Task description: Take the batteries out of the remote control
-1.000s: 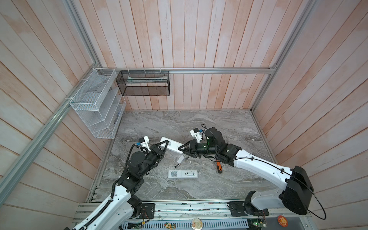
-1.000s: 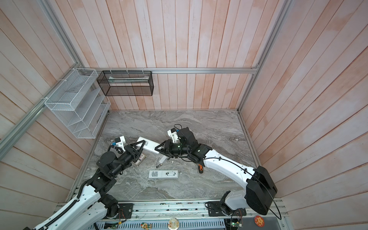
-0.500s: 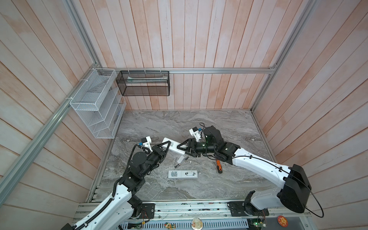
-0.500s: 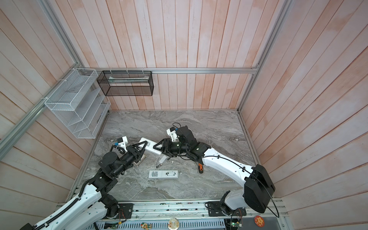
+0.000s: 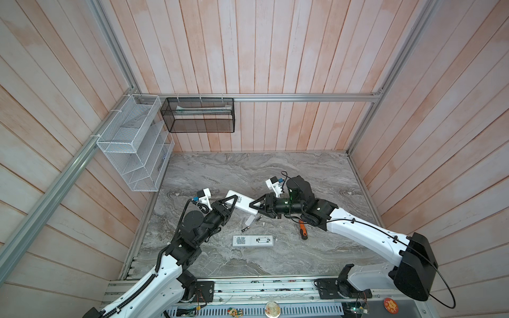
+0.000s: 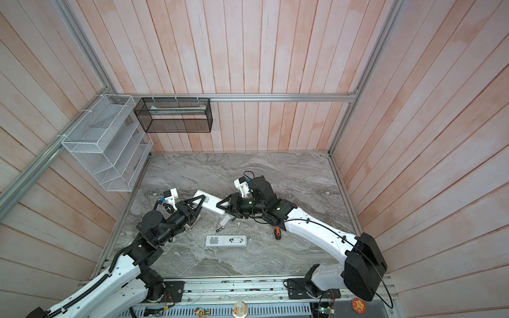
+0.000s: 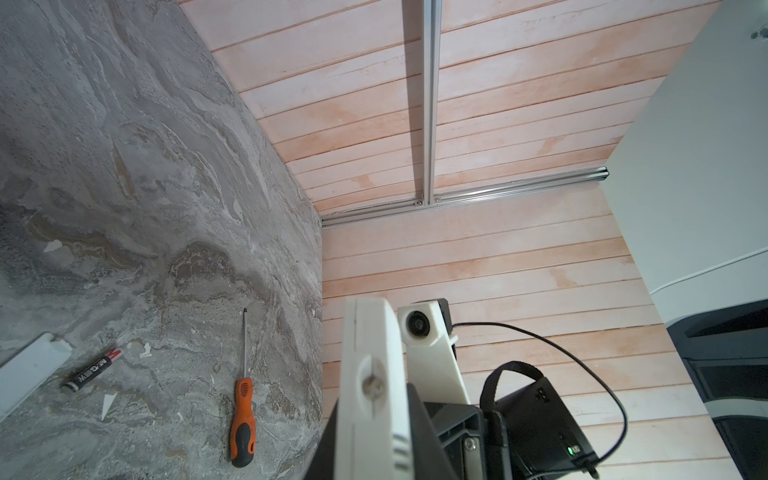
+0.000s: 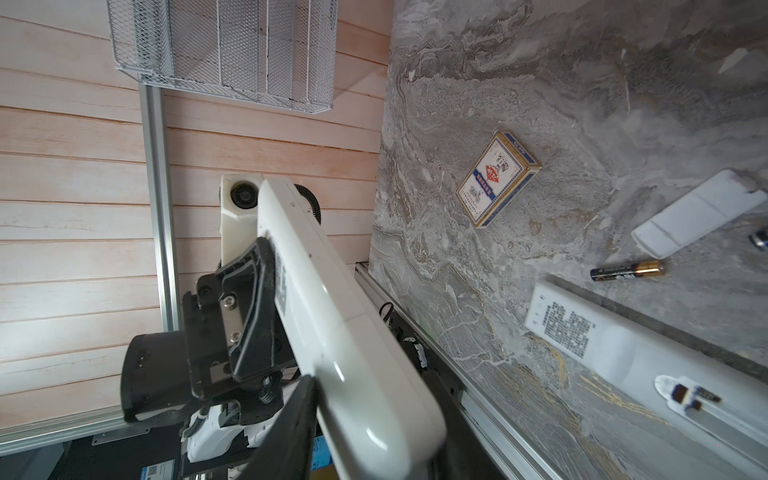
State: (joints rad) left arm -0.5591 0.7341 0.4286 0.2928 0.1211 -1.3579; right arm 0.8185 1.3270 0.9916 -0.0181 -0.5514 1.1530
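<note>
both top views: bright, even, diffuse light from above; no hard glare. soft, faint shadows on bench (image 5: 275, 170). wide lens splays wall planks (image 5: 275, 55) outward toward frame edges. left wrist view: bench edge bowed by lens; lifted remote (image 7: 365, 340) very close, soft-focused; battery (image 7: 92, 371) sharp, label readable. right wrist view: white glare streaks on lifted remote's glossy near end; lower-left corner dark; remote on bench (image 8: 623, 345) blurred toward frame edge.
</note>
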